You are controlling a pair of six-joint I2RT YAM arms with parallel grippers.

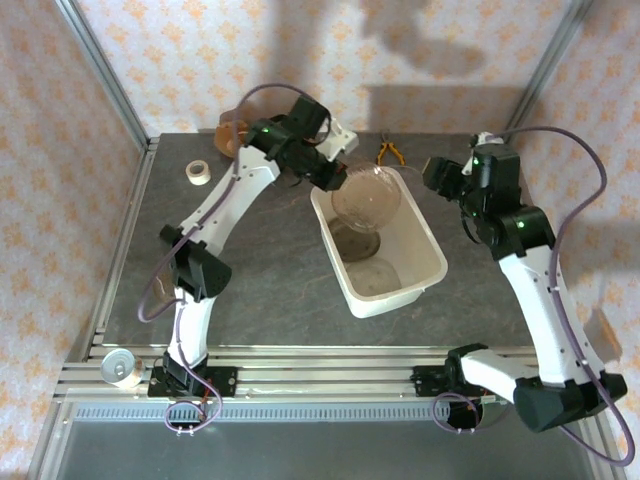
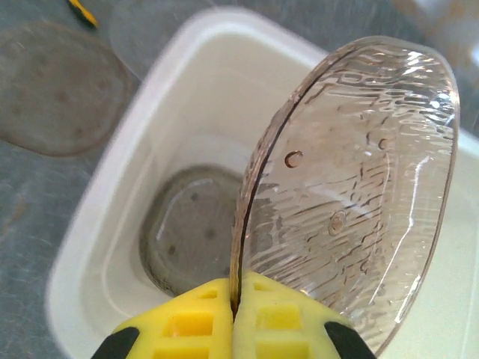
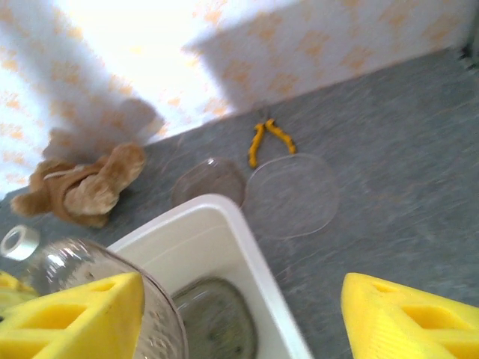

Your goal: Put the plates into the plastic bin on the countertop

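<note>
Left gripper [image 2: 236,293] was clamped shut on the thin rim of a clear plate [image 2: 352,202], its yellow fingers [image 2: 187,323], moulded with square pockets, pressed together on the edge. The clear plate was round, shallow and see-through, with a rippled surface. It was held on edge, tilted, above the far end of the white bin [image 1: 393,301].

The white bin was a smooth plastic rectangle with rounded corners and a rolled rim, standing on the dark grey, mottled, stone-like countertop [image 1: 270,270]. Two more plates lay flat on its floor: the far plate [image 1: 355,240] and the near plate [image 1: 377,275].

Right gripper [image 3: 241,288] was spread wide, with nothing between its yellow fingers [image 3: 408,318], just right of the bin's far end.

Beyond the bin, a greyish plate [image 3: 209,179] and a paler plate [image 3: 292,194] lay flat on the countertop, near yellow-handled pliers [image 3: 266,138]. A brown soft toy [image 3: 82,187] and a white tape roll [image 1: 198,172] lay at the far left.
</note>
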